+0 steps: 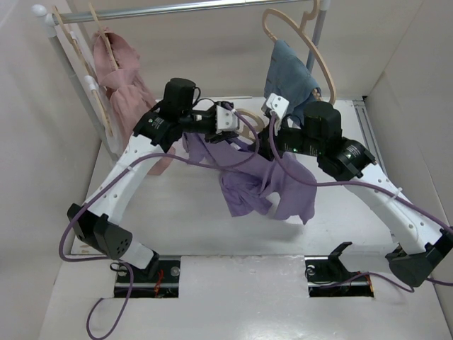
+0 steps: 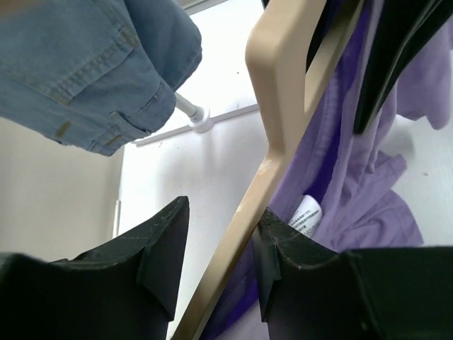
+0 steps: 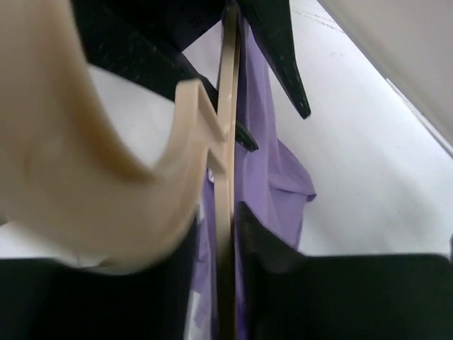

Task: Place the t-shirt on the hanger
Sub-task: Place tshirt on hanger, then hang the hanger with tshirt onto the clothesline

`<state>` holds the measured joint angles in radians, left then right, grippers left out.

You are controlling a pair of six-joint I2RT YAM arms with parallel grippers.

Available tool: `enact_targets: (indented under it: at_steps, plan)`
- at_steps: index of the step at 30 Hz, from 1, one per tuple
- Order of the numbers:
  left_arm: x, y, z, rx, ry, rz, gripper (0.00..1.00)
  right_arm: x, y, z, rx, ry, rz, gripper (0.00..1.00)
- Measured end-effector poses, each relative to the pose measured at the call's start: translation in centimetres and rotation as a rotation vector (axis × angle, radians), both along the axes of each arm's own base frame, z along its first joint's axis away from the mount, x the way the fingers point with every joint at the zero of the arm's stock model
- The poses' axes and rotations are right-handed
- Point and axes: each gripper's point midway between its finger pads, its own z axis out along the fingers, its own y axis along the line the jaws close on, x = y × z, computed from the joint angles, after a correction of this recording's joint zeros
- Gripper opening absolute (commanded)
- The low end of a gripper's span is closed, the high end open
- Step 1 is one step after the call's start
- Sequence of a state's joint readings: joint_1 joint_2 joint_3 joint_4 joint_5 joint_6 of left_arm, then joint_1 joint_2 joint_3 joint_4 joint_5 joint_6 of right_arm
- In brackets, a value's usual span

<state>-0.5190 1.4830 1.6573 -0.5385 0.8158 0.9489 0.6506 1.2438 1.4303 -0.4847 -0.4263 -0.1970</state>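
The t-shirt (image 1: 265, 188) hangs bunched in the air above the table (image 1: 163, 212), gathered about the hanger (image 2: 279, 106) between the two arms. The right gripper (image 3: 224, 237) is pinched narrow on the hanger's thin bar, with purple cloth alongside. The left gripper (image 2: 223, 212) stands wider — the bar runs between its fingers, lying against one. I judge the cloth wants spreading along the hanger: hold the right clamp firm and slide the left outward slowly — without snagging fabric
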Motion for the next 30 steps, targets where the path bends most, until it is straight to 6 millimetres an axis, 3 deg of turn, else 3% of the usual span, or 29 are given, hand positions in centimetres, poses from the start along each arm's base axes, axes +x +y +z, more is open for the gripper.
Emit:
enact_targets:
  at_steps: [2,7,10,11,16,22,24,27,30]
  plan:
    - [0.1,0.9,0.1,-0.033,0.053,-0.006,0.00,0.0,0.0,0.3,0.006,-0.014,0.005,0.47]
    - [-0.2,2.3,0.6,-0.101,0.145,-0.033,0.00,0.0,0.1,0.9,0.016,-0.042,0.019,0.47]
    - [-1.1,1.9,0.0,-0.115,0.200,-0.070,0.00,0.0,0.1,0.6,0.014,-0.037,0.027,0.65]
    - [-1.3,1.8,-0.3,-0.116,0.214,-0.076,0.00,-0.1,0.1,0.6,0.013,-0.036,0.031,0.99]
    - [-1.8,1.7,-1.2,-0.110,0.250,-0.085,0.00,0.1,0.0,1.0,0.011,-0.054,0.030,0.99]
    - [-1.8,1.8,-1.2,-0.106,0.246,-0.083,0.00,0.1,-1.6,4.6,-0.015,-0.135,-0.004,0.99]
    - [-1.7,1.9,-1.2,-0.104,0.244,-0.077,0.00,-0.5,-2.1,4.9,-0.034,-0.142,0.002,0.99]
    - [-1.7,2.0,-1.3,-0.100,0.242,-0.073,0.00,-1.8,-3.0,3.2,-0.076,-0.107,0.015,0.99]
    - [-1.6,2.0,-1.4,-0.098,0.240,-0.070,0.00,-3.8,-4.4,-0.3,-0.137,-0.030,0.020,0.99]
